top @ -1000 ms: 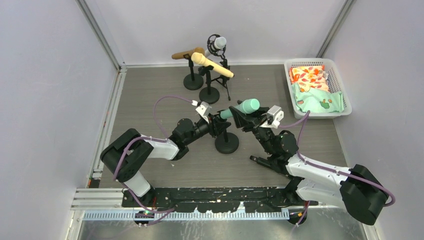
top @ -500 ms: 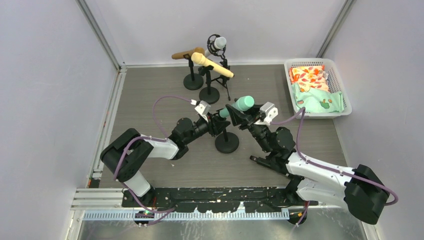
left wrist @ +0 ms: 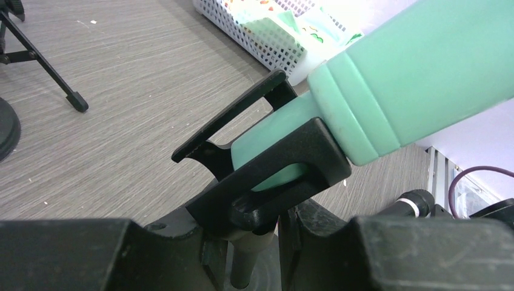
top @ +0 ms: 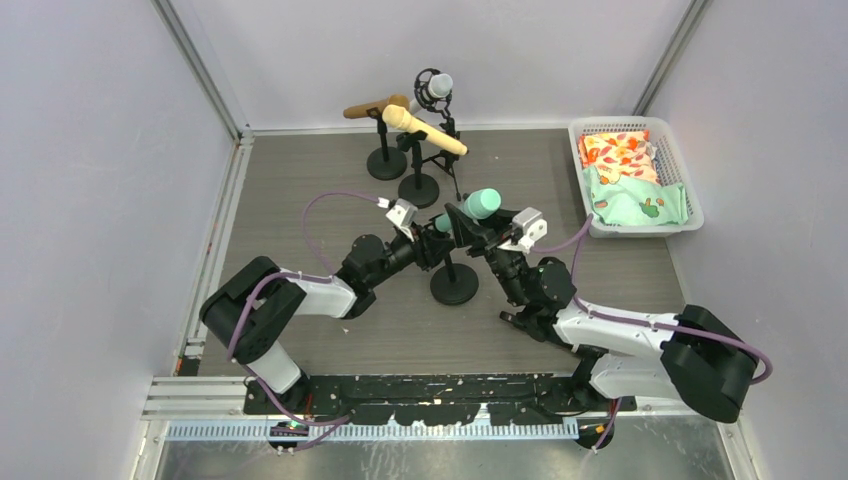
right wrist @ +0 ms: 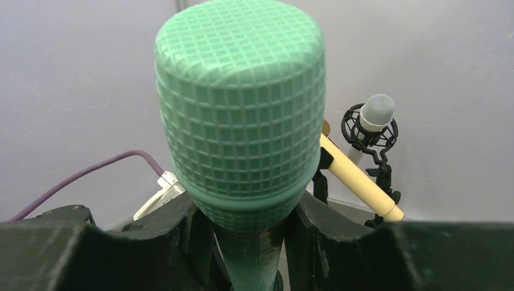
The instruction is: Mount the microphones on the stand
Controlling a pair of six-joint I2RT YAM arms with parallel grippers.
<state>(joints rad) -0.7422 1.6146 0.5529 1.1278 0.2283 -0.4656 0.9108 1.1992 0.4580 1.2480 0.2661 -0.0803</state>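
The teal green microphone [top: 477,206] lies tilted with its handle inside the black clip [left wrist: 273,165] of the near stand [top: 453,286]. My right gripper [top: 472,231] is shut on its handle just below the gridded head [right wrist: 239,103]. My left gripper [top: 431,247] is shut on the stand's post right under the clip, as the left wrist view [left wrist: 260,242] shows. At the back, the gold microphone [top: 373,107], the cream-yellow one [top: 427,131] and the white one [top: 438,86] sit on their stands. A black microphone [top: 525,324] lies on the table under my right arm.
A white basket [top: 676,168] with patterned cloths stands at the right wall. Three stand bases cluster at the back centre [top: 418,189]. Grey walls close in on both sides.
My right gripper has carried the teal microphone left and away from me, pushing its handle into the clip. My left gripper has stayed on the stand.
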